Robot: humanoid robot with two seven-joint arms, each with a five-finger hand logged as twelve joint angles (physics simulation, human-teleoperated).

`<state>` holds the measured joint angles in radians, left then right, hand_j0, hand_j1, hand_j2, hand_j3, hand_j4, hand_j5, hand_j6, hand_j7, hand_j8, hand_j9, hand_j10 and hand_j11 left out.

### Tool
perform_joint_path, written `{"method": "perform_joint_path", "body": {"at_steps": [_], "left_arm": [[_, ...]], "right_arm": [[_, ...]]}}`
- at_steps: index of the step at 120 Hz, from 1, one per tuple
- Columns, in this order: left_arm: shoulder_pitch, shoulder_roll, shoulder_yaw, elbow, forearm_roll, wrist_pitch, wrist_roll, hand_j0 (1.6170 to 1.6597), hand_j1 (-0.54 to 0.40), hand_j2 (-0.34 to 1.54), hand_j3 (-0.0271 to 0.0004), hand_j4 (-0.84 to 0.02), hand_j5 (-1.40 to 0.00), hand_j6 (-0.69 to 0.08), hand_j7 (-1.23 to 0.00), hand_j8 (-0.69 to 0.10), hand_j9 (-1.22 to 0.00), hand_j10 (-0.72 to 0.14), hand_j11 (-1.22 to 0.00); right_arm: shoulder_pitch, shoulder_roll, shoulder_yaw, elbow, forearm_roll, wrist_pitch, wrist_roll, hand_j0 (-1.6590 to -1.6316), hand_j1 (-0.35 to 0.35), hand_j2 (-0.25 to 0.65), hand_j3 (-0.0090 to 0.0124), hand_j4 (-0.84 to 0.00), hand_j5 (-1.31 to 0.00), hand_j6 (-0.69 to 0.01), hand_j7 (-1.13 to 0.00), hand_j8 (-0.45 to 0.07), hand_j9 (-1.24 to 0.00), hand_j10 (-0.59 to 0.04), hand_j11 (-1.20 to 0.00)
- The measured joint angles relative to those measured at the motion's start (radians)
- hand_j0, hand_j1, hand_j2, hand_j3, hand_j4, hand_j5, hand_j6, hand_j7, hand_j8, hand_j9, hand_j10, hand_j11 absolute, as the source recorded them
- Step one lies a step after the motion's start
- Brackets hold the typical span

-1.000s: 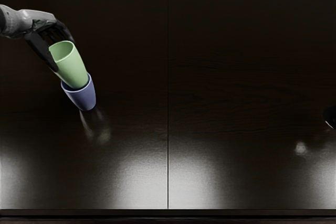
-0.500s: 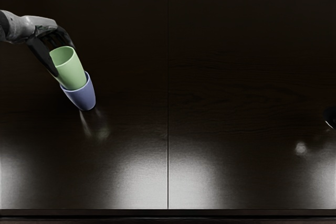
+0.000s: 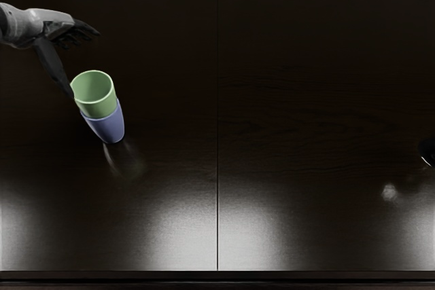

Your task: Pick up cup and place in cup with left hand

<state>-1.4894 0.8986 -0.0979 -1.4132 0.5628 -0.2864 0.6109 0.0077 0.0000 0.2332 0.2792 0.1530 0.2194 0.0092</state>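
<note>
My left hand is open at the upper left, its fingers spread above and behind the cups and its thumb reaching down close to the green rim. The green cup sits inside the blue cup, with its upper part and open mouth showing above the blue rim. Whether the thumb tip touches the green cup, I cannot tell. At the right edge of the picture, a small dark part of my right hand shows.
The dark table has a seam running down its middle and bright reflections along its front part. A grey textured surface lies beyond the back edge.
The green cup has dropped deeper into the blue cup and stands less tilted. My left hand has let go of it, its fingers opening and moving up from it.
</note>
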Motion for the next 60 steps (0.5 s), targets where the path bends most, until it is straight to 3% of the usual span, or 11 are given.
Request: {"method": "perform_joint_path", "body": {"at_steps": [20,47,60], "left_arm": [[0.005,-0.029,-0.077,0.046,-0.232,-0.014,0.0,1.6579,0.294,0.01,0.0,-0.054,-0.07,-0.049,-0.07,-0.05,-0.07,-0.055,-0.07],[0.005,-0.123,-0.106,0.056,-0.343,-0.03,0.0,1.658,0.321,0.01,0.0,-0.028,-0.03,-0.027,-0.03,-0.027,-0.03,-0.028,-0.03],[0.011,-0.124,-0.117,0.056,-0.442,-0.102,0.0,1.658,0.327,0.0,0.0,-0.022,-0.03,-0.022,-0.03,-0.022,-0.03,-0.022,-0.03]], "right_arm": [[0.0,0.0,0.0,0.0,0.0,0.0,0.0,-1.6581,-0.349,0.0,0.0,0.0,0.0,0.001,0.0,0.0,0.0,0.0,0.0],[0.0,0.0,0.0,0.0,0.0,0.0,0.0,-1.6581,-0.349,0.0,0.0,0.0,0.0,0.001,0.0,0.001,0.0,0.0,0.0],[0.0,0.0,0.0,0.0,0.0,0.0,0.0,-1.6581,-0.349,0.0,0.0,0.0,0.0,0.001,0.0,0.001,0.0,0.0,0.0]]}}
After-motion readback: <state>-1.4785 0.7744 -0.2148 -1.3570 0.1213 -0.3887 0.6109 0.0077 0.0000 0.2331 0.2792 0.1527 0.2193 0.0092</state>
